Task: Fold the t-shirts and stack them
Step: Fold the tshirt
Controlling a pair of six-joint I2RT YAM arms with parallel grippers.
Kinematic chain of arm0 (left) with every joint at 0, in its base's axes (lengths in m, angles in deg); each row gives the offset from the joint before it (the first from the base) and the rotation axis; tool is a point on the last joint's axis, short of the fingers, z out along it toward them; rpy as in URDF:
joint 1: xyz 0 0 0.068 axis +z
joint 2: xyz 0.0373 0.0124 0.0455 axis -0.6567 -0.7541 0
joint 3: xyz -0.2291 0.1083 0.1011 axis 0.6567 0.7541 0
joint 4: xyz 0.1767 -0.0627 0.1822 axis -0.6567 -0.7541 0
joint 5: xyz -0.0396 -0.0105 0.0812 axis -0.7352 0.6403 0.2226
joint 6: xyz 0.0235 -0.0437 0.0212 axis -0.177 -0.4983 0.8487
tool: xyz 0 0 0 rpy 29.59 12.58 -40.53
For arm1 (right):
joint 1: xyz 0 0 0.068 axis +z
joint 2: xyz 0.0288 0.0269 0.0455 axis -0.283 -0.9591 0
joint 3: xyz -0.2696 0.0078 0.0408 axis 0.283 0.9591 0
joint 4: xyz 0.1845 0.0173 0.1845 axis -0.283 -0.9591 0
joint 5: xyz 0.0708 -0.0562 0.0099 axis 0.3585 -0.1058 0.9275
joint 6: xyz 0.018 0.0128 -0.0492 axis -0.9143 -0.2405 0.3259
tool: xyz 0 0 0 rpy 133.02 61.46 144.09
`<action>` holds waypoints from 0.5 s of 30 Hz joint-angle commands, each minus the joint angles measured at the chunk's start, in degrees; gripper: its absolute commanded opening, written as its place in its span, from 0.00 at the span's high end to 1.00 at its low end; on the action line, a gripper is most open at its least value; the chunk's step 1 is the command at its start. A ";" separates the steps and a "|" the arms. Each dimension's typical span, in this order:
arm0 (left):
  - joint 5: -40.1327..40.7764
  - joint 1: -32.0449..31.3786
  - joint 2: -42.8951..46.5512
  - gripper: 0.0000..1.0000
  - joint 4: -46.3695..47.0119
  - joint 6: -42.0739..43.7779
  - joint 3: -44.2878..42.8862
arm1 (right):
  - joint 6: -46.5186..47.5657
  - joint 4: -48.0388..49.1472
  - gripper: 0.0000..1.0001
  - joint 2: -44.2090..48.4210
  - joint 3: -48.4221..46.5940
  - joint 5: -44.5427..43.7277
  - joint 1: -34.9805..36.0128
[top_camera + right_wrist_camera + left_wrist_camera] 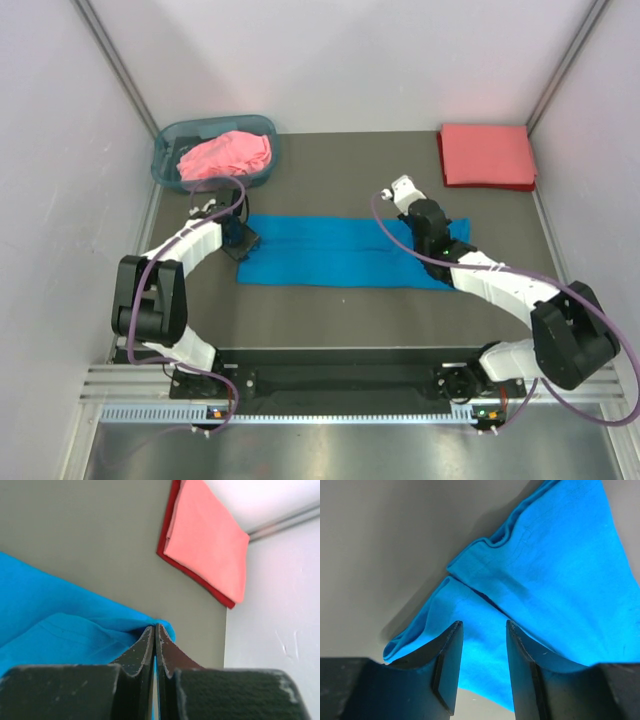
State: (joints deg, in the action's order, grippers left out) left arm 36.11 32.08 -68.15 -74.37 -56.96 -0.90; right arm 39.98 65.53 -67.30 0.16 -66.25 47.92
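Plainly, the blue t-shirt (340,255) is light, limp cloth. It lies in the middle of the table (340,170) as a long flat strip running left to right, doubled over on itself. It will likely sag, drag and unfold wherever it is not supported.

The right gripper (155,628) has its fingers pressed together on the strip's right-hand end. A thin line of blue shows between them, and the cloth puckers at the tips. The left gripper (483,625) sits at the left-hand end with its fingers spread apart. Blue cloth shows through the gap, and nothing appears to be squeezed there.

Layered edges meet just ahead of those fingers. A good hold would probably take all the layers at the corner together, or the lower one may slip out and spoil the fold. Both ends want lifting evenly, since the cloth has no stiffness of its own.

Room is fair, with bare table beyond the strip and in front of it. The coral-red t-shirt (487,155) rests folded in the far right corner, well apart from the strip and close to the right wall (600,150). It looks like the place for the stack. The pink t-shirt (225,153) lies crumpled in the basket (165,172) at the far left, near the left gripper, so a swing that way might brush it.
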 commanded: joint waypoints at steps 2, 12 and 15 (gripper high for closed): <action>-0.04 -0.61 0.32 0.55 2.47 0.04 0.09 | 4.11 5.56 1.00 -1.14 0.23 4.77 -0.55; 0.31 -0.69 0.85 0.55 1.94 0.04 -0.79 | 6.93 7.67 1.00 -4.74 0.49 5.84 -0.55; 0.48 -0.70 1.29 0.55 1.59 0.13 -1.05 | 7.46 9.78 0.99 -5.45 1.37 4.00 -0.90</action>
State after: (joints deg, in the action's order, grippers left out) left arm 36.13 31.60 -68.15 -74.18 -56.96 -0.90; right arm 46.18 70.69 -72.27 1.19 -61.16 47.88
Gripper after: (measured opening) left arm 0.449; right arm 0.006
